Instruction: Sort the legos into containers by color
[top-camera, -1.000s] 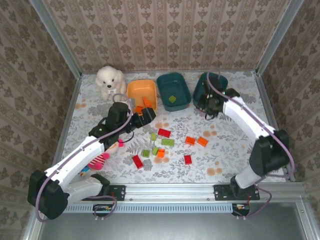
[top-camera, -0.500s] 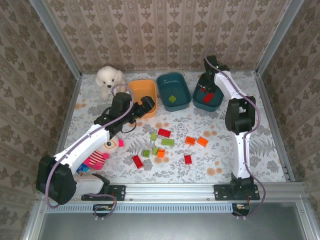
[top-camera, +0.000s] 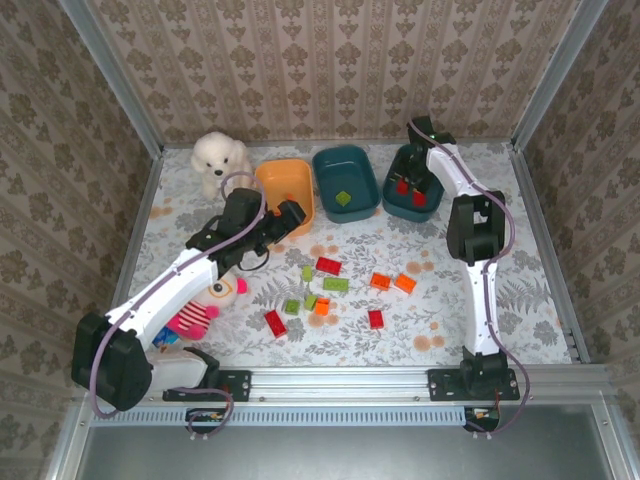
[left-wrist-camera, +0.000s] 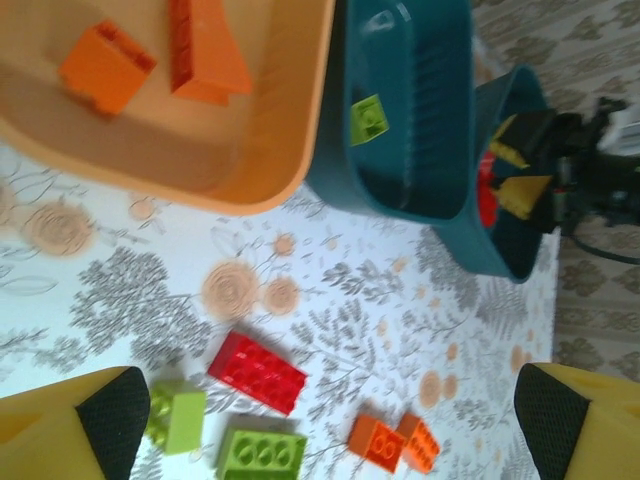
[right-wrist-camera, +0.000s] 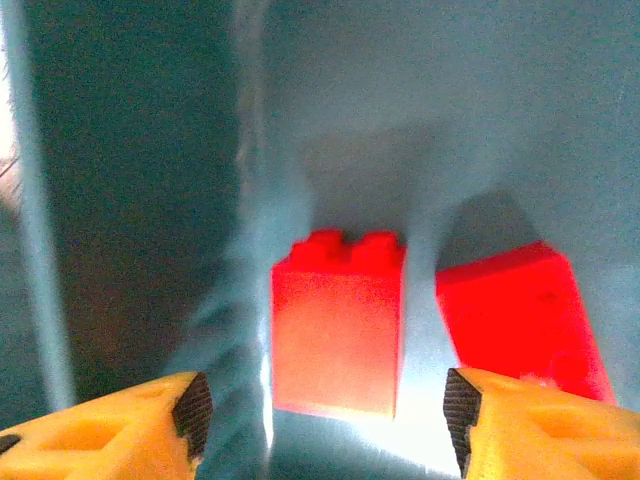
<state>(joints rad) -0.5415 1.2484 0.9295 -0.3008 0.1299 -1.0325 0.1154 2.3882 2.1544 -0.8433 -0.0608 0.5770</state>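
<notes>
left gripper: jaws wide apart | right gripper: jaws apart, arm stretched forward

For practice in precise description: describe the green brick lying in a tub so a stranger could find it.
The table has a row of tubs at its far side. The middle tub, dark teal, holds one green brick. Every other green brick lies loose on the table.

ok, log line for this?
left end effector: open, by orange tub | right end effector: open, over two red legos in right teal tub | loose legos: unsorted
</notes>
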